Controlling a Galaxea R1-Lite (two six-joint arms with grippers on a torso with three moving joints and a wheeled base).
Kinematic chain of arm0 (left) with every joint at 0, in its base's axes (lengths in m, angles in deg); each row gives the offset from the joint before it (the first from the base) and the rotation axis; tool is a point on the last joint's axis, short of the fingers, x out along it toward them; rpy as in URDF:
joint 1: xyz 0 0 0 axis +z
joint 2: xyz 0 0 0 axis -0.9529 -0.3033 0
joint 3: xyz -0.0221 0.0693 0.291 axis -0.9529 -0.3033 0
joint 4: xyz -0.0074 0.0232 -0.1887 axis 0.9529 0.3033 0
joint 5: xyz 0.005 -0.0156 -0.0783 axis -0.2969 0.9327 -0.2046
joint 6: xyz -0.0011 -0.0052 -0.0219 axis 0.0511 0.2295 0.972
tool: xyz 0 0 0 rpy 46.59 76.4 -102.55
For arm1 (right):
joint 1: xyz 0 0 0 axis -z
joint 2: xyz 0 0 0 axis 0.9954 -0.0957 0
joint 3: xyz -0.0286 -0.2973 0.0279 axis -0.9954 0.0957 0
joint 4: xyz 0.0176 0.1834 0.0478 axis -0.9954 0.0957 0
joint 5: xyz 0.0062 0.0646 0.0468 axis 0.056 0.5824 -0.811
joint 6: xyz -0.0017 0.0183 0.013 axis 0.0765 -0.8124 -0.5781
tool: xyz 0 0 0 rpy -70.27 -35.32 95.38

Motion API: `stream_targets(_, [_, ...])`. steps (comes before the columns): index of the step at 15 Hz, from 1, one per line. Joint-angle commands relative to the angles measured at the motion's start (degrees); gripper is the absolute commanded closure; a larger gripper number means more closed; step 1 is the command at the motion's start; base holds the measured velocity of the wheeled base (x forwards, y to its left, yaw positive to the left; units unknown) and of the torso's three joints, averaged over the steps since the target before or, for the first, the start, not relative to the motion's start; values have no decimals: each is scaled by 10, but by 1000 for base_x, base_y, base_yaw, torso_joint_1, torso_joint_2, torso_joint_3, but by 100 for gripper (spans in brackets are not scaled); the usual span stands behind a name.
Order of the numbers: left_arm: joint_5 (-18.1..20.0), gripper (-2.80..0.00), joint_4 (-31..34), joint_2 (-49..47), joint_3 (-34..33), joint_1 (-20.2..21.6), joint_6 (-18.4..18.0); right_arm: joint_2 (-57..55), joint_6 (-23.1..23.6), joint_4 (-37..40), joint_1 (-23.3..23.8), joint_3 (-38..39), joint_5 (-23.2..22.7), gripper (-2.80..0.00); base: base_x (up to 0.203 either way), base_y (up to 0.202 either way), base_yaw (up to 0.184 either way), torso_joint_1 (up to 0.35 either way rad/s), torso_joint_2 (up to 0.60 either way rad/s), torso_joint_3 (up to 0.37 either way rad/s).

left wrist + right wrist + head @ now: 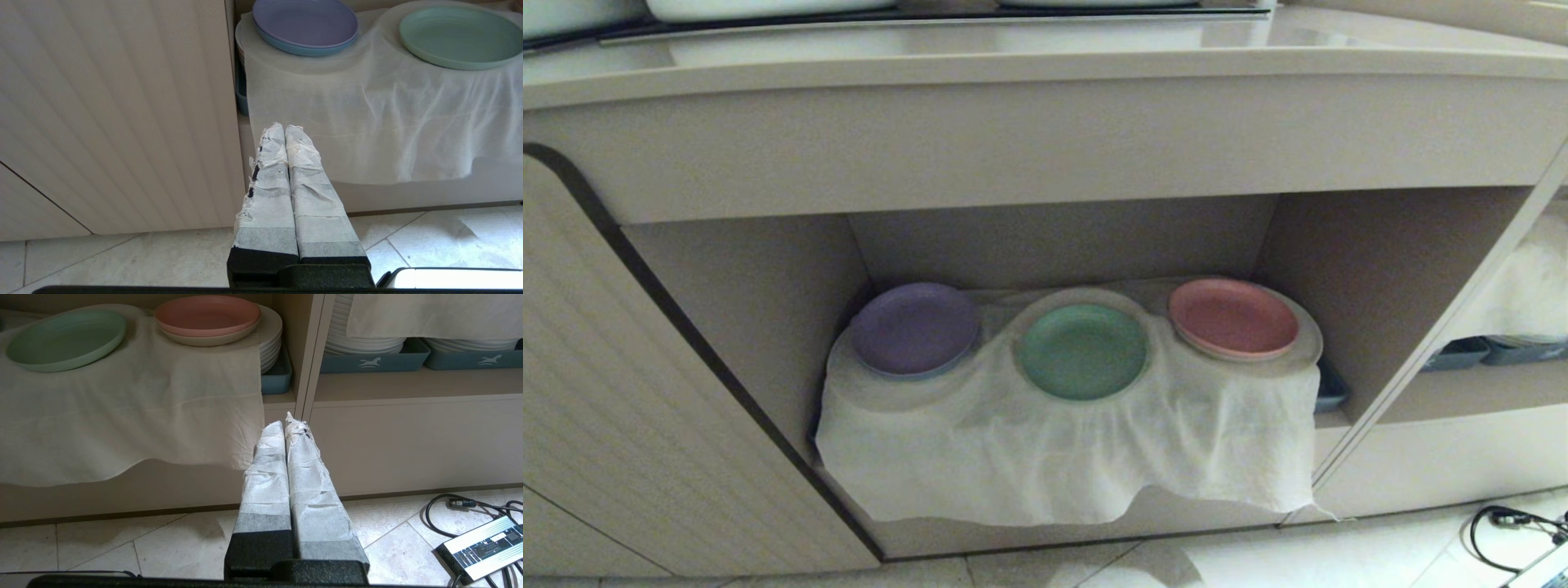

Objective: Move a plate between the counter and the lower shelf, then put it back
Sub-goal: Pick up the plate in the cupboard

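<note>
Head view: plate [1083, 351] sits mid lower shelf [1339, 269] on draped cloth [1062, 457], easy reach | left gripper [284, 130] and right gripper [289, 424] closed, empty, hanging low | surface [1013, 65] above awaits.

purple plate [915, 328], pink plate [1232, 317], floor cables [457, 506]

Shelf [792, 269] front open, headroom above plate [1083, 349]. Purple plate [915, 328] and pink plate [1232, 317] flank it closely. Cloth [1062, 457] drapes over the front edge. Table [1013, 73] overhangs above.
</note>
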Motion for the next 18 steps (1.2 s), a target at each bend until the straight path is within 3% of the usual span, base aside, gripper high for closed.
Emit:
stream_targets(1, [0,0,0,0,0,0,0,-1,1,1,-1,0,0,0,0,0,0,0,0,0])
stream_targets(18, [0,0,0,0,0,0,0,-1,3,7,-2,-20,-21,0,0,0,0,0,0,0])
